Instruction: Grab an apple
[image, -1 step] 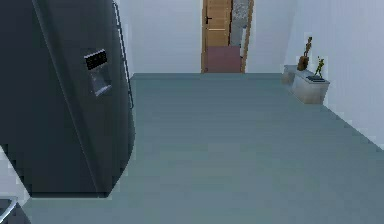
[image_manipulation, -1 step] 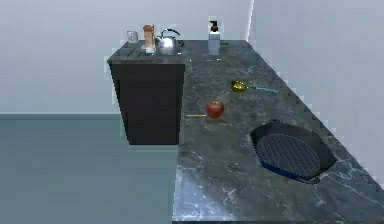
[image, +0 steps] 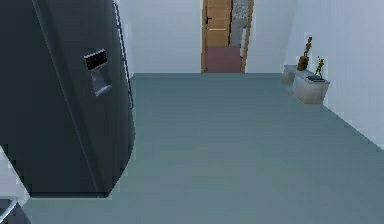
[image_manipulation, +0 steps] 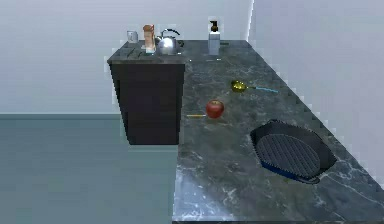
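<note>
forward view: fridge (image: 60, 100), doorway (image: 226, 35) | arm side view: apple (image_manipulation: 214, 108) on counter (image_manipulation: 225, 160)

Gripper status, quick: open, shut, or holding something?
Gripper: cannot be told.
The apple lies on the dark countertop.

The dark marbled bench (image_manipulation: 215, 175) runs from the frame's bottom to upper middle. On it: a red apple (image_manipulation: 215, 108) at centre, a ridged pan (image_manipulation: 290, 150) lower right, and a kettle (image_manipulation: 168, 42) and bottle (image_manipulation: 213, 35) at top.
</note>
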